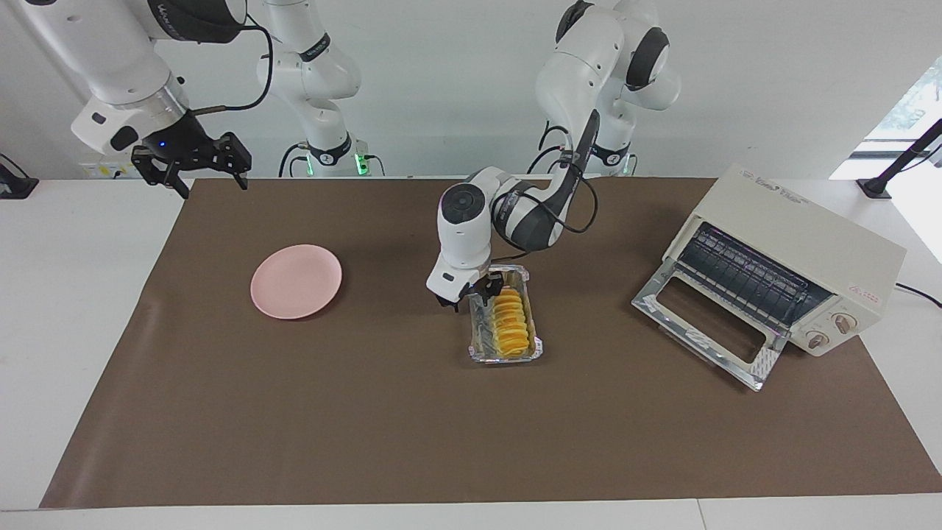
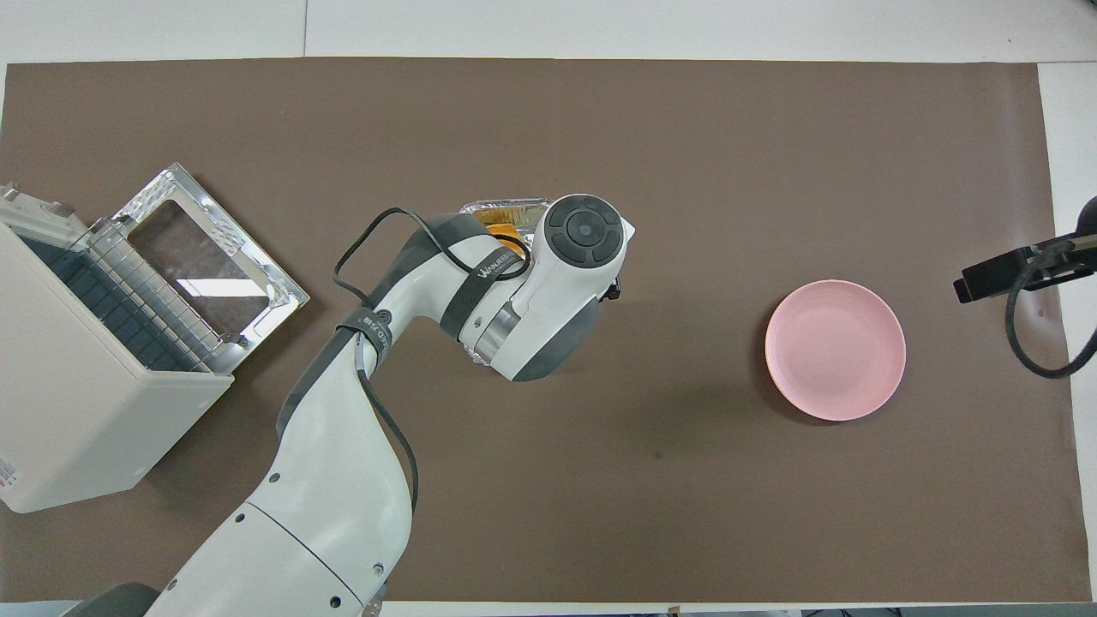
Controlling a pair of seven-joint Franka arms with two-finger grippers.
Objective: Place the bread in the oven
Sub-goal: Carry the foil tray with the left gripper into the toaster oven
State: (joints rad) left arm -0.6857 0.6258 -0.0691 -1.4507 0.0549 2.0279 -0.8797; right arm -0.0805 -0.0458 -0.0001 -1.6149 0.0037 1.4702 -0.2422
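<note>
Facing view, bread: the bread (image 1: 511, 322) lies in the foil tray (image 1: 479, 333), not yet lifted; tray sits between the oven (image 1: 798, 254) and the pink plate (image 1: 296, 281).
Facing view, oven: door (image 1: 708, 328) dropped open toward the tray, rack bare; nothing loaded.
Facing view, left gripper: left gripper (image 1: 466, 295) is low at the tray end nearer the robots, at the tray rim beside the bread; I cannot tell whether its fingers are spread or closing, or whether they touch tray or loaf.
Facing view, right gripper: right gripper (image 1: 190, 166) waits raised over the mat corner past the plate from the tray, fingers spread, holding nothing.
Facing view, progress: judged early; pick-up, carry and placing all remain.
Overhead view, tray: left arm (image 2: 514, 300) covers most of the tray; only a strip of foil (image 2: 506, 206) and an orange sliver show.
Overhead view, path: mat (image 2: 600, 480) between tray and oven door (image 2: 201, 253) carries nothing; the open door itself must be cleared on approach.
Overhead view, plate: well apart from the tray, toward the right arm's end.
</note>
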